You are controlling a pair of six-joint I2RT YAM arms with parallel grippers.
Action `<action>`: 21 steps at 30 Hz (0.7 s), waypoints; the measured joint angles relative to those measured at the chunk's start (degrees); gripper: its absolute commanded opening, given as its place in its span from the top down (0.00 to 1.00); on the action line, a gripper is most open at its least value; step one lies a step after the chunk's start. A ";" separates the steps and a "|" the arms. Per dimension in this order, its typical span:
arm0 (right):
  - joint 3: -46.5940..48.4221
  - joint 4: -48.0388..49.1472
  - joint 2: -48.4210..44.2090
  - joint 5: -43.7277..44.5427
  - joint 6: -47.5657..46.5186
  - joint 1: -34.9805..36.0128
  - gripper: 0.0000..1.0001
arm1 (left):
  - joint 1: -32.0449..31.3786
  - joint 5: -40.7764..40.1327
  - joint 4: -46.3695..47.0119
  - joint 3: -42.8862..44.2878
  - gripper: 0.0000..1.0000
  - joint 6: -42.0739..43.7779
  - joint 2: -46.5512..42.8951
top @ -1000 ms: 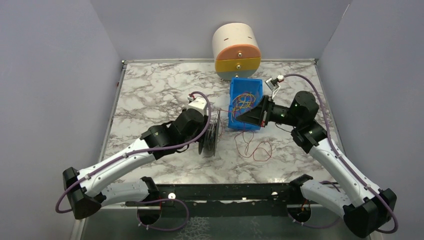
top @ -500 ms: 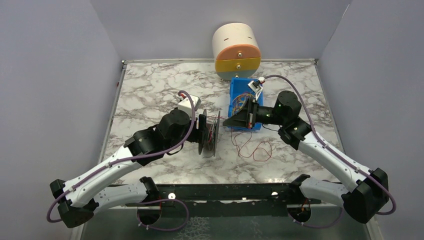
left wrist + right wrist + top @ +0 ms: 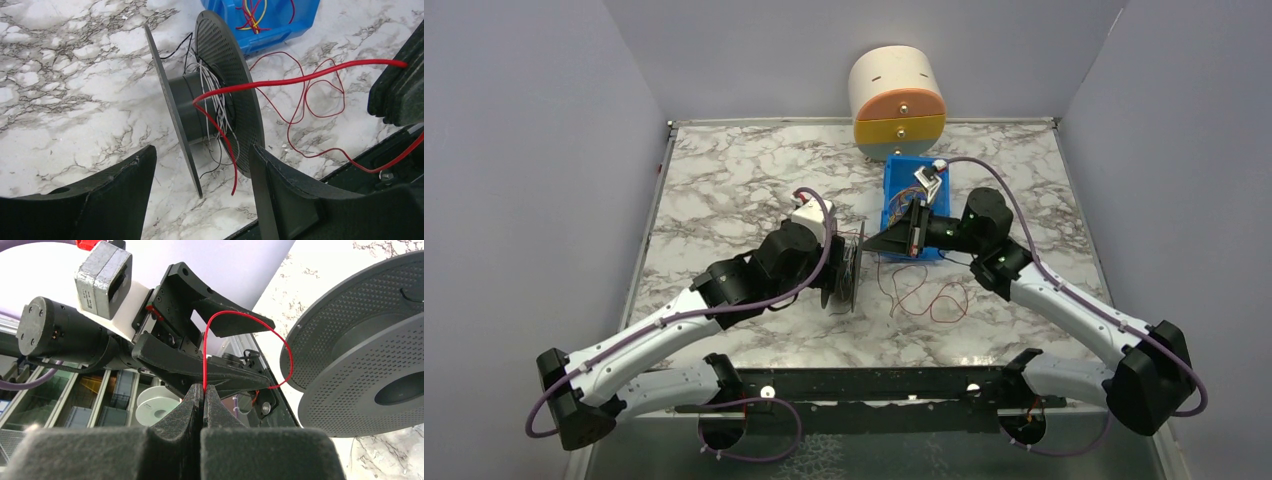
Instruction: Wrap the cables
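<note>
Red cable [image 3: 205,355] is pinched between the fingers of your right gripper [image 3: 203,392], which are pressed flat together on the strand. From that pinch it rises, arcs over and drops in front of the flanges of the spool [image 3: 360,365]. In the left wrist view it passes over the hub, where it crosses thin white and black wires [image 3: 212,95] already wound there, and a short free end hangs down beside the flange.

Your left gripper [image 3: 202,150] has its fingers spread wide to either side of the spool, with no clear contact. Over the last second this wrist swung back and then returned, while the spool stayed upright in the same spot on the table [image 3: 724,180].

The main change is on the right. That gripper has travelled left, from the near corner of the blue bin [image 3: 889,205] to just beside the spool, so the held span now bows slackly. Most of the cable lies in loose loops on the marble, so I judge the winding to be barely begun. You will need tension before the next turn.
</note>
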 measured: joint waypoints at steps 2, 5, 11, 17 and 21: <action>-0.66 0.92 0.50 0.28 0.76 0.00 0.99 | 0.00 -0.66 0.09 -0.07 0.29 0.33 0.90; -1.62 2.16 1.22 0.72 1.73 0.00 0.99 | 0.02 -1.53 0.31 -0.09 0.29 0.81 2.40; -2.99 5.18 2.69 1.09 3.98 0.00 0.99 | 0.04 -3.63 0.96 -0.42 0.29 2.12 5.90; -3.41 7.72 3.30 1.22 5.81 0.00 0.99 | 0.04 -5.66 1.09 -0.83 0.29 2.86 8.09; -3.65 9.03 3.56 1.22 6.73 0.02 0.99 | 0.04 -6.34 1.53 -0.83 0.31 3.21 8.90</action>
